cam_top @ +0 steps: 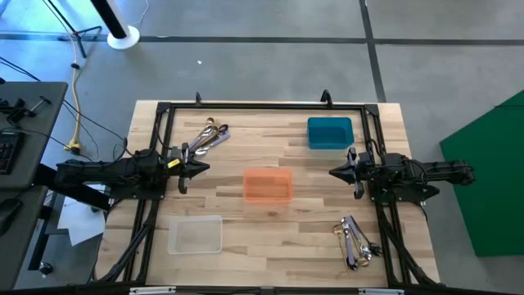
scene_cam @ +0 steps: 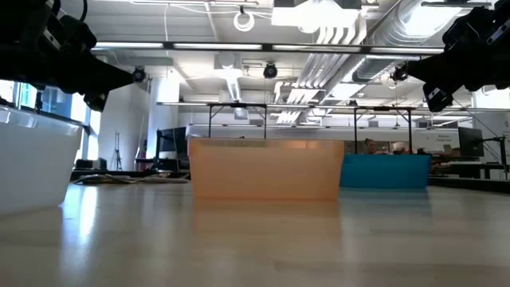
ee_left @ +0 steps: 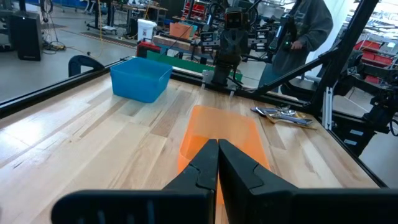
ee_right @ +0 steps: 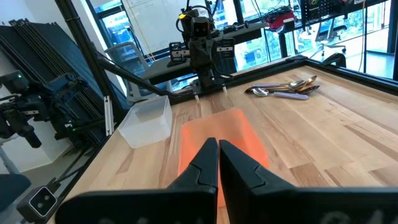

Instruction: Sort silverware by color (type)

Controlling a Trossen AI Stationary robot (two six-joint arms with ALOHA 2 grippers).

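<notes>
Both my arms hang above the table (cam_top: pixel 246 221), facing each other across the orange bin (cam_top: pixel 268 185).

Left gripper (cam_top: pixel 201 169): fingers together, holding nothing.

Right gripper (cam_top: pixel 336 172): fingers together, holding nothing.

Silverware in two heaps on the wood: one pile (cam_top: pixel 210 138) near my left gripper, the other pile (cam_top: pixel 354 238) near the table's edge by my right arm.

Blue bin (cam_top: pixel 330 133) and clear bin (cam_top: pixel 196 234) sit apart.

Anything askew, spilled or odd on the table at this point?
Nothing stands out. The translucent orange plastic bin, the blue plastic bin and the clear plastic bin sit upright on the wooden table. Two heaps of metal silverware lie unsorted, as expected.
</notes>
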